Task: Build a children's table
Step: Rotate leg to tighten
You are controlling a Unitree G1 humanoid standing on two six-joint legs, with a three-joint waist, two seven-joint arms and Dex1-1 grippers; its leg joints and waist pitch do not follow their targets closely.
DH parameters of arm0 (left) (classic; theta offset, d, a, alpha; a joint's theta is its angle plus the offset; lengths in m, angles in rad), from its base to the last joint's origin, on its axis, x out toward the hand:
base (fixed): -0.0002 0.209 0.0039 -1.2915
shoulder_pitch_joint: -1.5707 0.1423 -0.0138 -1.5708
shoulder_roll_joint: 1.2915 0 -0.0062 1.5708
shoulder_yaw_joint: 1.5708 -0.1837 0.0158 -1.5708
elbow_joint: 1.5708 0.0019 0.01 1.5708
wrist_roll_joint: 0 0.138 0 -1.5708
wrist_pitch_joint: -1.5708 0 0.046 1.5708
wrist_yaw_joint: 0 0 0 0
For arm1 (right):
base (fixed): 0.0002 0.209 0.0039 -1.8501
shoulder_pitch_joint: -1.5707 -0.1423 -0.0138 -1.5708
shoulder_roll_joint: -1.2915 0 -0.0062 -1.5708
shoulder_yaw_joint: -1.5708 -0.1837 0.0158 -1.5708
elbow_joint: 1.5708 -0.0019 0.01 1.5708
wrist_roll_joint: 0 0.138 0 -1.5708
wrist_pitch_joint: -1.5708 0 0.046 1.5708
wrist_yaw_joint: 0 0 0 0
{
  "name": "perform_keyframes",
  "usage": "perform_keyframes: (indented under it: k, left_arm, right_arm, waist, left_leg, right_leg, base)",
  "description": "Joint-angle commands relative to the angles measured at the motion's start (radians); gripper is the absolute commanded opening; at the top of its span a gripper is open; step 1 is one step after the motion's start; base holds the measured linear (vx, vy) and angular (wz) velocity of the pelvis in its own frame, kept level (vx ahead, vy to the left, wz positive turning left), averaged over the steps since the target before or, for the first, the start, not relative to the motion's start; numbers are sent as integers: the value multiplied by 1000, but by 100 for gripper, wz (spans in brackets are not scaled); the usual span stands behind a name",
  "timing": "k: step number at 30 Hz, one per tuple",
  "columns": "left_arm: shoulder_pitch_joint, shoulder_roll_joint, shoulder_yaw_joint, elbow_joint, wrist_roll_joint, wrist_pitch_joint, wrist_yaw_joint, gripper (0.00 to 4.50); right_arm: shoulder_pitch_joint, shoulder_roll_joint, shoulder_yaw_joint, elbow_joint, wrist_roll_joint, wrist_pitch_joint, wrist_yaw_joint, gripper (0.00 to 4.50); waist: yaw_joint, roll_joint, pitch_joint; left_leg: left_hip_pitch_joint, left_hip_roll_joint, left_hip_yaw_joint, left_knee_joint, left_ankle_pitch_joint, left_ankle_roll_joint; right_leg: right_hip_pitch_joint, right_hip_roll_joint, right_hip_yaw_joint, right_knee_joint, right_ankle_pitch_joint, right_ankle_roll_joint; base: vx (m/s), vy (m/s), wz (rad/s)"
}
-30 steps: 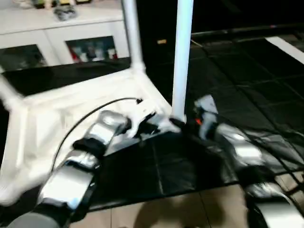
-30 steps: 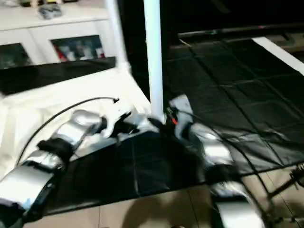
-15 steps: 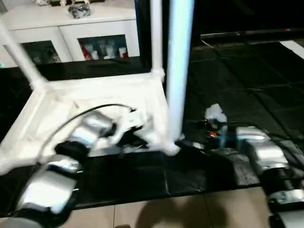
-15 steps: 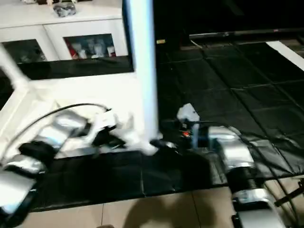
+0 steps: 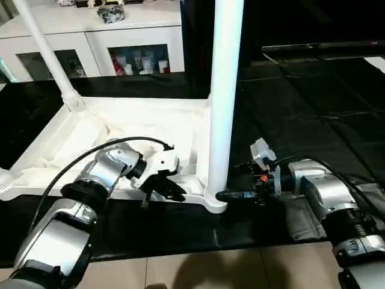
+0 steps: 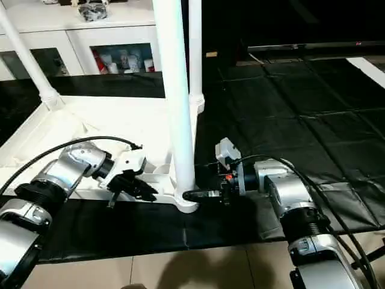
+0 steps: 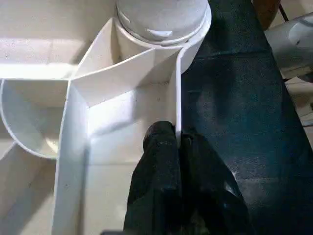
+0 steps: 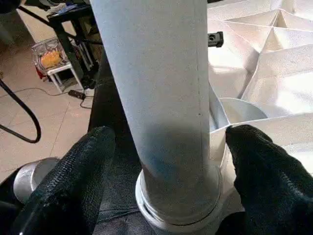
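The table top [image 5: 120, 135] lies upside down on the black-covered work table [image 5: 289, 108]. The left pincer [image 7: 178, 161] is clamped on its rim wall, beside the corner socket [image 7: 164, 19]. The right pincer [image 8: 166, 161] stands apart, a finger on each side of the leg [image 5: 224, 90] rising from that socket. Judging by this, leg fitting is under way; next, close on the leg and press it home
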Motion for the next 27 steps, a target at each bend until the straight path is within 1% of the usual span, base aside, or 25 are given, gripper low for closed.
perform_keyframes:
  k: [1,2,5,8,10,13,14,15,16,19,20,23,24,25,26,27]
  left_arm:
    - [12,-9,-30,-29,13,-4,-43,0]
    - [14,-10,-32,-32,13,-4,-43,0]
    - [17,-9,-35,-39,12,-7,-44,0]
    - [14,-11,-33,-33,10,-4,-33,0]
    - [13,-14,-34,-33,9,-2,-29,0]
    - [12,-17,-33,-32,10,-1,-23,0]
    - [12,-18,-32,-31,10,0,-18,0]
    - [11,-19,-31,-31,10,1,-15,0]
    - [10,-23,-29,-30,9,7,-7,0]
    - [8,-30,-22,-23,10,18,17,0]
    - [7,-31,-22,-22,10,19,19,0]
    - [3,-39,-14,-15,9,31,45,0]
    - [-4,-54,3,-11,-2,62,72,0]
    - [-4,-54,3,-11,-2,62,72,0]
    - [-8,-68,18,-10,-14,88,93,0]
    - [-11,-77,29,-10,-23,103,109,0]
  right_arm:
    - [-19,9,10,9,-1,14,23,358]
    - [-21,11,12,12,-1,15,26,353]
    - [-30,20,24,30,1,21,40,322]
    - [-32,21,28,39,0,19,42,301]
    - [-35,24,30,49,-3,15,35,279]
    - [-38,28,29,57,-5,14,30,256]
    - [-39,30,28,58,-5,14,30,246]
    - [-39,30,28,59,-5,14,31,246]
    - [-39,30,27,62,-5,14,33,227]
    - [-31,30,30,54,-2,18,37,214]
    - [-30,29,30,54,-2,18,38,211]
    - [-20,28,32,47,1,20,39,208]
    - [0,31,32,28,5,25,33,207]
    - [0,31,32,28,5,25,33,207]
    - [16,39,26,16,6,28,9,206]
    - [26,47,19,11,6,30,-14,205]
  waist:
    - [-5,-20,-75]
    - [-5,-23,-74]
    - [-5,-22,-74]
    - [-3,-22,-75]
    - [-4,-21,-75]
    - [-3,-21,-75]
    - [-3,-20,-75]
    - [-2,-20,-76]
    - [-3,-20,-75]
    - [-3,-20,-75]
    - [-2,-20,-74]
    - [-2,-20,-72]
    - [-2,-21,-72]
    - [-1,-19,-71]
    - [1,-19,-71]
    - [1,-20,-70]
  left_leg:
    - [4,34,-5,-65,-129,85]
    - [3,34,-6,-66,-127,86]
    - [3,35,-6,-66,-129,87]
    - [5,36,-5,-65,-123,84]
    - [3,36,-6,-65,-119,86]
    - [3,36,-6,-65,-118,85]
    - [3,36,-6,-65,-120,84]
    - [3,36,-6,-65,-120,83]
    - [3,35,-6,-64,-119,84]
    - [4,36,-5,-65,-125,83]
    - [6,37,-6,-65,-130,82]
    - [8,36,-4,-66,-144,79]
    - [9,36,-4,-66,-150,78]
    - [10,35,-3,-66,-150,78]
    - [14,37,-3,-66,-155,77]
    - [13,37,-2,-67,-154,76]
  right_leg:
    - [62,-71,63,-63,-315,-139]
    - [62,-72,63,-63,-320,-138]
    - [61,-72,63,-65,-332,-136]
    - [59,-71,65,-63,-318,-140]
    - [61,-71,65,-60,-304,-145]
    - [61,-72,65,-61,-307,-144]
    - [61,-72,65,-61,-308,-144]
    - [62,-72,65,-60,-306,-143]
    - [61,-71,65,-60,-303,-145]
    - [61,-71,65,-61,-306,-146]
    - [60,-71,65,-62,-311,-147]
    - [59,-71,65,-66,-328,-146]
    - [59,-71,65,-67,-342,-142]
    - [59,-71,66,-68,-346,-141]
    - [56,-71,66,-71,-357,-140]
    - [57,-70,67,-72,-360,-140]
  base:
    - [0,0,0]
    - [0,0,0]
    - [0,0,0]
    - [0,0,0]
    - [0,0,0]
    - [0,0,0]
    - [0,0,0]
    - [0,0,0]
    - [0,0,0]
    - [0,0,0]
    - [0,0,0]
    - [0,0,0]
    - [0,0,0]
    - [0,0,0]
    - [0,0,0]
    - [0,0,0]
